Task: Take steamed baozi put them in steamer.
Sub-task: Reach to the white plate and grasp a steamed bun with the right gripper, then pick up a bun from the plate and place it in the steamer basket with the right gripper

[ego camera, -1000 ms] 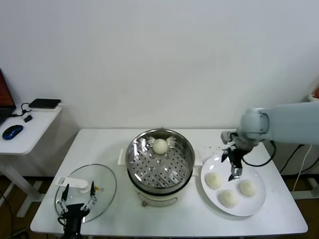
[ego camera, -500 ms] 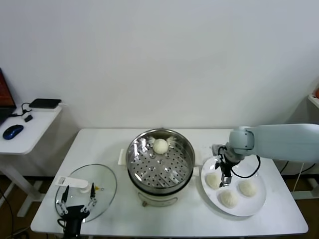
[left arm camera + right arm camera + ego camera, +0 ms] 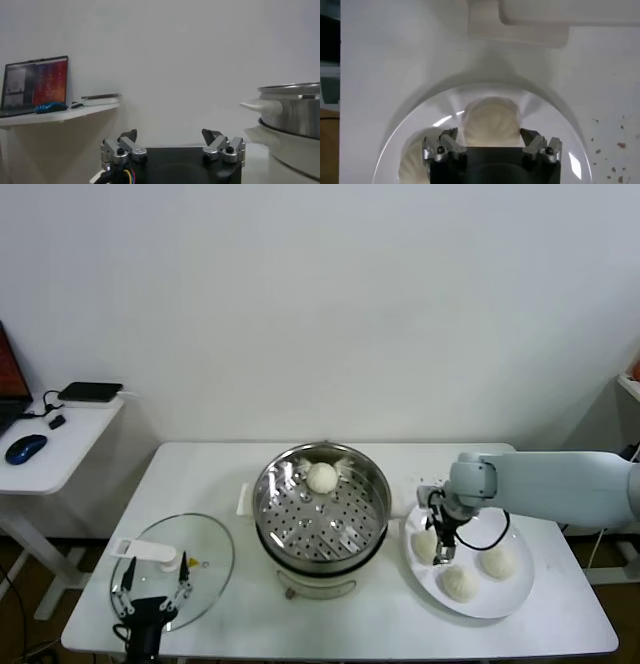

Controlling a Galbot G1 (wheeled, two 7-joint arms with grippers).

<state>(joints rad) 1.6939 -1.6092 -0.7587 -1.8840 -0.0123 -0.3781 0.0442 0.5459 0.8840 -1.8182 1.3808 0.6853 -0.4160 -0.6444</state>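
Your right pincer [image 3: 437, 545] is down over a plate baozi [image 3: 492, 121].
Its jaws straddle that bun, spread, not gripping. One baozi [image 3: 321, 477] sits in the steamer [image 3: 268, 514]; three lie on the plate [image 3: 510, 596]. Your left pincer [image 3: 152, 594] waits released at the desk's [image 3: 200, 464] near-left edge.

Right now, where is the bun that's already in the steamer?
In the head view, the bun sits on the perforated tray at the back of the steamer, mid-table, between the glass lid and the plate.

white table [image 3: 330, 616] | on it: glass lid [image 3: 172, 569], steamer [image 3: 320, 519], white plate [image 3: 505, 599]
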